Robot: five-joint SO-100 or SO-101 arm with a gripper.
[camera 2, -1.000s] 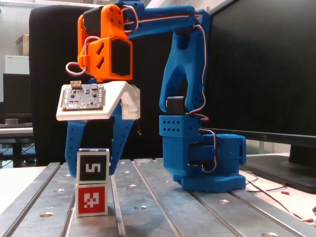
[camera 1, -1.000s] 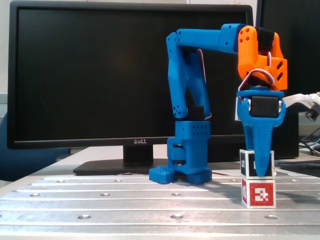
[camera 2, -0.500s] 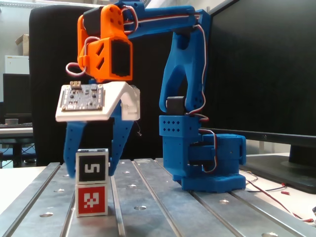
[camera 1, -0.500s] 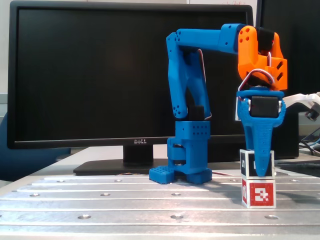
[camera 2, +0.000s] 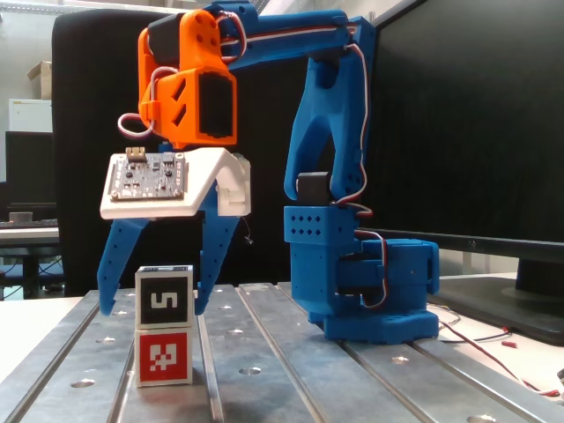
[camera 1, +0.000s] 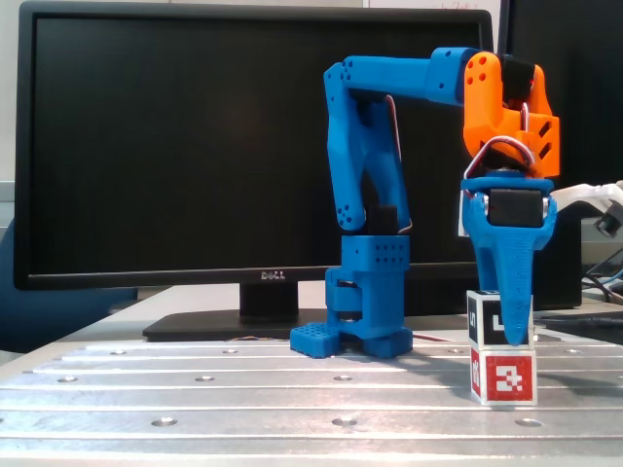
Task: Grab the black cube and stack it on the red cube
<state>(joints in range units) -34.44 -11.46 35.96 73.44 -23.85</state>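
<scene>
I've got the black cube sitting squarely on top of the red cube, the pair stacked on the slotted metal table, toward the left in one fixed view and at the right edge of the slats in the other. The gripper hangs straight down over the stack with its blue fingers spread wide, one on each side of the black cube, and I can see a gap on the left side, so nothing is clamped. From the other fixed view the gripper is edge-on: one finger covers the middle of the black cube, hiding most of its white mark, and I can't judge the opening from there. The red cube shows its pixel pattern clearly. The circuit board on the white wrist plate blocks my view of the finger roots. A dark monitor fills the background.
</scene>
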